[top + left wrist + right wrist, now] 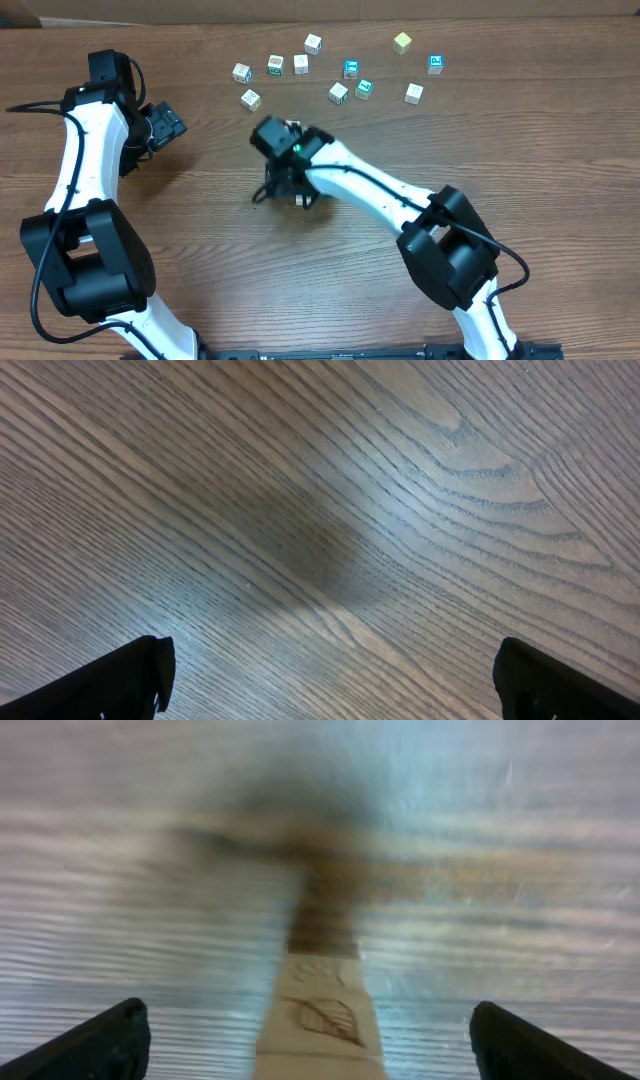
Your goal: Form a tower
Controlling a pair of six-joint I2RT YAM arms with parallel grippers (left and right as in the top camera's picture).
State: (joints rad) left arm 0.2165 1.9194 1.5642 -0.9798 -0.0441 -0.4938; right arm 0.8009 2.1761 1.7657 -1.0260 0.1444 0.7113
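My right gripper (310, 1025) is wide open and holds nothing. 1 tower (322, 1012) stands between its 2 fingers, touching neither. My left gripper (335, 665) is wide open and empty. 11 loose cubes (339, 93) lie beyond my right fingers.

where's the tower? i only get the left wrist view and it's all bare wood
observer: under the right gripper, near mid-table. the right wrist view shows the tower standing right in front of that camera.
operator: is it gripping it
observer: no, the jaws stand wide open, with a gap on each side of the tower.
operator: any cubes left to add
observer: yes, eleven loose cubes lie scattered along the far side of the table, beyond the right gripper.
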